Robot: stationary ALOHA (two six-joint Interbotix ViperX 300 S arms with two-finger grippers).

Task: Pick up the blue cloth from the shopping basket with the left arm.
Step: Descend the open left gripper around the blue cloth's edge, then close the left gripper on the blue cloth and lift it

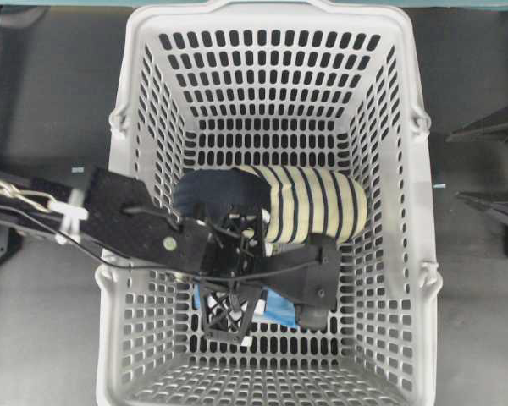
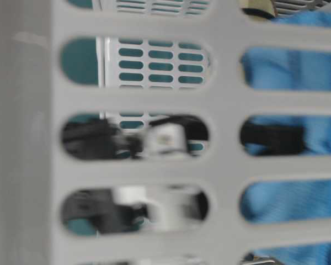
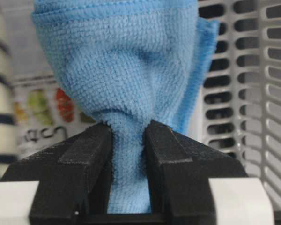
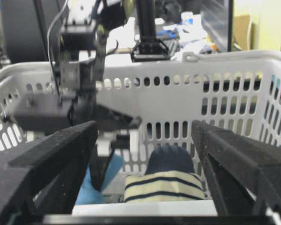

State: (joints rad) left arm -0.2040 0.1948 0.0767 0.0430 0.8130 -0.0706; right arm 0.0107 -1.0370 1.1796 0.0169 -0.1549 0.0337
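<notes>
So the left gripper point(image 3: 129, 154) is clamped on the blue cloth point(image 3: 126, 70). In the wrist view both fingers point(image 3: 79, 159) squeeze a narrow bunched neck of it, and the rest fans out wide beyond the pinch.

My worry is that the bite looks small. It's only a gathered fold, and microfibre is slippery-ish, so a quick lift could probably pull it out of the pads. One edge also trails off toward 2 o'clock near the slotted wall, and I'd guess a loose corner could catch in a slot on the way up.

In the overhead view the cloth point(image 1: 275, 306) sits low inside the shopping basket point(image 1: 144, 101), around 6 o'clock of the floor, mostly hidden under the left arm point(image 1: 118, 211). The striped slipper point(image 1: 313, 203) lies right next to it at 12 o'clock, and whether they touch I can't tell. If the cloth drags it, it may shift.

Looks-wise, it's light sky blue with a fuzzy looped pile, a stitched hem and soft folds.

Further out, the right gripper point(image 4: 145, 159) hangs spread wide outside the basket, holding nothing.
</notes>
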